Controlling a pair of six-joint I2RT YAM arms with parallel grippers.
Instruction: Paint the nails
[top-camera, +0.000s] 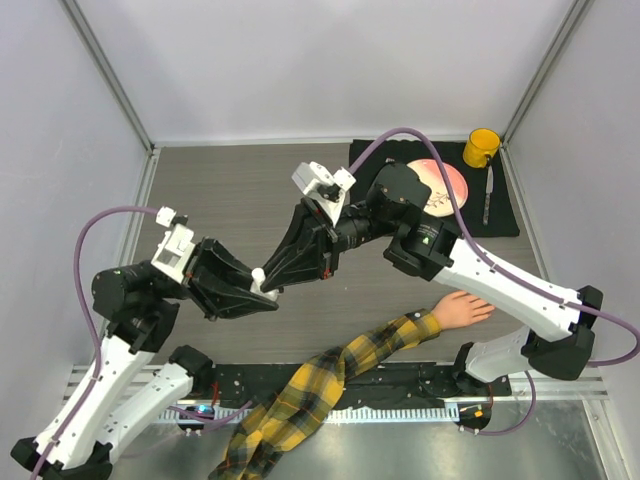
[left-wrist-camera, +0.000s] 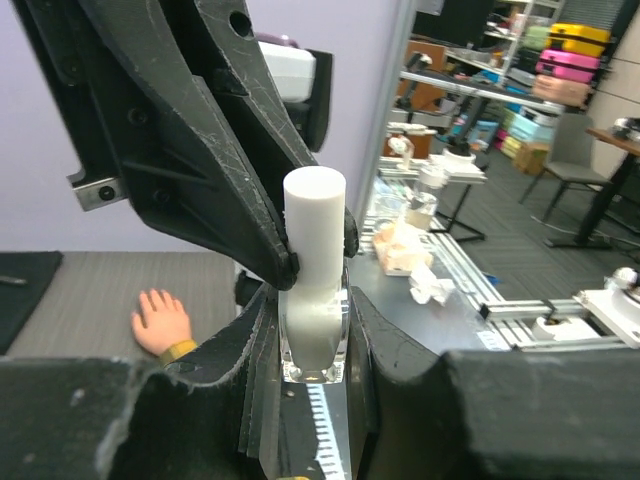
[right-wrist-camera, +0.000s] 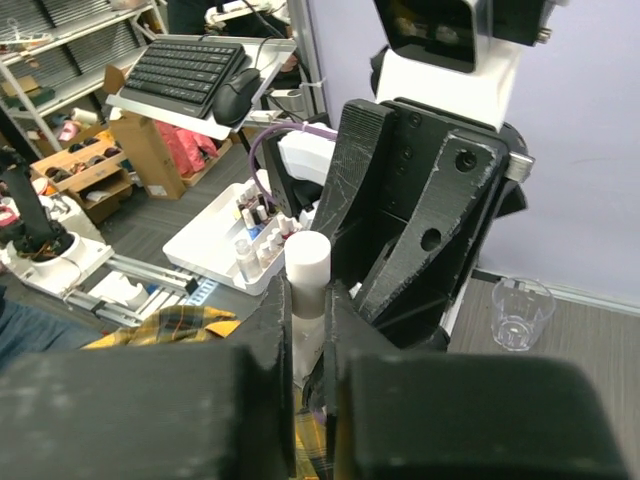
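- Near the centre of the top view, my left gripper (top-camera: 262, 296) and my right gripper (top-camera: 280, 272) meet tip to tip on a small bottle (top-camera: 258, 274), held clear of the table (top-camera: 230, 190). The mannequin hand (top-camera: 462, 310) lies palm down toward the lower right, well apart from the bottle. Its plaid sleeve (top-camera: 330, 385) trails to the bottom edge. The nails are too small to make out.
- Low in the middle of the left wrist view, my left fingers (left-wrist-camera: 250, 385) are narrowed onto the clear body of the bottle. My right fingers (left-wrist-camera: 270, 250) reach in from the upper left and pinch the foot of the white cap (left-wrist-camera: 314, 215).
- Low in the right wrist view, the cap stands between my right fingers, which are drawn in close around it.
- I judge this to be the uncapping, and it could go wrong in several ways.
  - If my left hold is too light, the glass may turn with the cap, or slip out and fall.
  - If I pull off-axis, the brush could scrape the neck.
  - If I tilt the opened bottle, polish could spill before it ever reaches the nails.
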